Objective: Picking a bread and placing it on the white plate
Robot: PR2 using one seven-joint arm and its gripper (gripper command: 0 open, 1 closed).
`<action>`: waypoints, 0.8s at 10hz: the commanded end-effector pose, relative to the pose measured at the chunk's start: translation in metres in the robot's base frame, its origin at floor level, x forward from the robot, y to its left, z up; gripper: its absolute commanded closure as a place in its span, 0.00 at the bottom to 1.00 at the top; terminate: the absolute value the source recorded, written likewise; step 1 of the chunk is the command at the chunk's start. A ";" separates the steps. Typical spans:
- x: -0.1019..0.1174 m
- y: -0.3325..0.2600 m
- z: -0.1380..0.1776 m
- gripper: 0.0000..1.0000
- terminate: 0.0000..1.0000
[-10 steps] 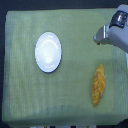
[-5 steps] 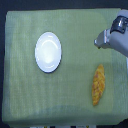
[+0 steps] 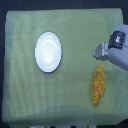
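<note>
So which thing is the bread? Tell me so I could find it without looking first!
Find the green cloth that covers the table. In the exterior view, go toward its lower right part, just below the grey robot arm. The bread lies there: a long golden-orange piece with pointed ends, unlike the oval white plate off to its left.

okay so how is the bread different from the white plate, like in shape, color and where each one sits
The bread is long and narrow with tapered ends; the white plate is oval. The bread is golden-orange with a mottled surface; the plate is plain white. The bread lies toward the exterior view's right and lower down, just below the gripper; the plate sits left of centre, well apart from the arm. Both rest flat on the green cloth, and neither is touched.
</note>
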 end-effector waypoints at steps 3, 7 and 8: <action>-0.037 0.021 -0.064 0.00 0.00; -0.044 0.019 -0.099 0.00 0.00; -0.044 0.016 -0.103 0.00 0.00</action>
